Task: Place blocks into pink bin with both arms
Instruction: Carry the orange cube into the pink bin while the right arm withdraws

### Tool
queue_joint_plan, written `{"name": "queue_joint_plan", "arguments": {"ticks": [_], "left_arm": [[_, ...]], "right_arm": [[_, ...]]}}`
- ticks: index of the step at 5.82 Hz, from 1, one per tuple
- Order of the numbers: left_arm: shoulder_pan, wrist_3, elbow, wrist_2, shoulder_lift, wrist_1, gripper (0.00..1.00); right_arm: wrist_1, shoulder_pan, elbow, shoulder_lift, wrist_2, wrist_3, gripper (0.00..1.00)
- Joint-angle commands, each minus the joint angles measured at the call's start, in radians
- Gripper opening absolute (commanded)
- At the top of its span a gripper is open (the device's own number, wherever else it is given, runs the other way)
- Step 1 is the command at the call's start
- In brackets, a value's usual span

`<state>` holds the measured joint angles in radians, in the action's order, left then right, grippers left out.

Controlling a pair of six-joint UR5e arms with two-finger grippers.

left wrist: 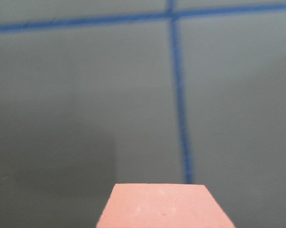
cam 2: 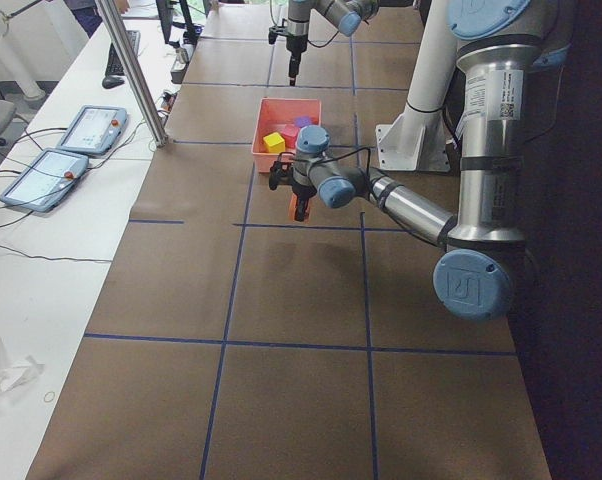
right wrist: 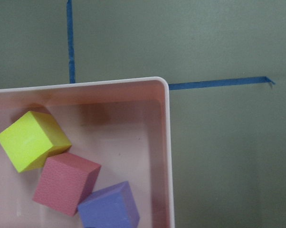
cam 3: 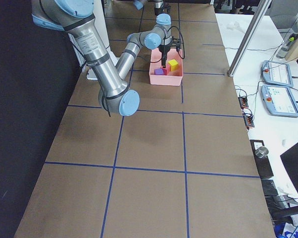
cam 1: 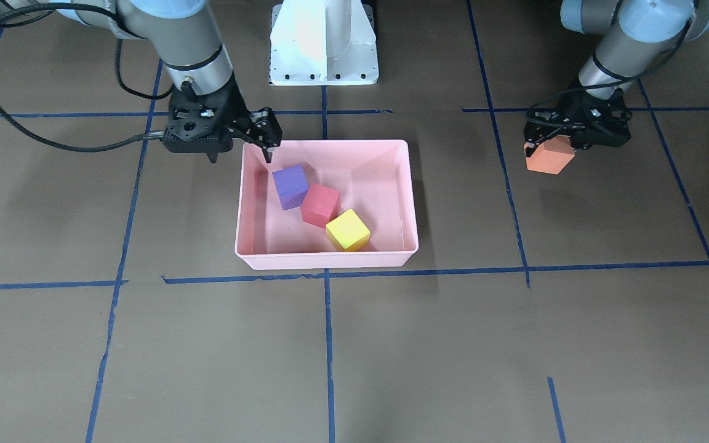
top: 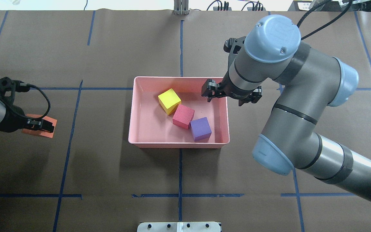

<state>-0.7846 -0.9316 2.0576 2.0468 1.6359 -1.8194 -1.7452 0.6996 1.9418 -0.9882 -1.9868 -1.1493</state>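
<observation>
The pink bin (cam 1: 330,261) (top: 179,145) sits mid-table and holds the purple block (cam 1: 291,186), the red-pink block (cam 1: 320,205) and the yellow block (cam 1: 348,229), touching in a diagonal row. The right wrist view shows all three near the bin's corner (right wrist: 166,142). My right gripper (cam 1: 240,154) (top: 225,100) is open and empty, with its jaws standing to either side of the bin's wall on my right. My left gripper (cam 1: 567,138) (top: 42,125) is shut on the orange block (cam 1: 550,157) (left wrist: 164,209), far from the bin on my left side.
The white pedestal (cam 1: 324,43) stands behind the bin at the robot's base. Blue tape lines (cam 1: 330,344) grid the brown table. A metal pole (cam 2: 131,70) and tablets (cam 2: 91,130) stand on the white side bench beyond the table's far edge.
</observation>
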Motion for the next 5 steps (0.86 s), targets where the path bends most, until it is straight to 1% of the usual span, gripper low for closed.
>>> {"name": "queue_joint_plan", "arguments": {"ticks": [1, 2, 3, 4, 5], "left_arm": [[0.014, -0.068, 0.039, 0.001, 0.332, 0.386, 0.42], [0.053, -0.140, -0.006, 0.000, 0.449, 0.435, 0.42], [0.112, -0.241, -0.116, -0.029, 0.582, 0.434, 0.39], [0.181, -0.298, -0.202, -0.113, 0.670, 0.428, 0.46], [0.188, -0.297, -0.221, -0.128, 0.679, 0.419, 0.93]], "right_arm": [[0.001, 0.125, 0.017, -0.099, -0.085, 0.238, 1.00], [0.001, 0.199, 0.017, -0.160, -0.134, 0.384, 1.00], [0.006, 0.272, 0.017, -0.223, -0.177, 0.528, 1.00], [0.006, 0.338, 0.017, -0.272, -0.211, 0.639, 1.00], [0.007, 0.400, 0.017, -0.330, -0.246, 0.755, 1.00]]}}
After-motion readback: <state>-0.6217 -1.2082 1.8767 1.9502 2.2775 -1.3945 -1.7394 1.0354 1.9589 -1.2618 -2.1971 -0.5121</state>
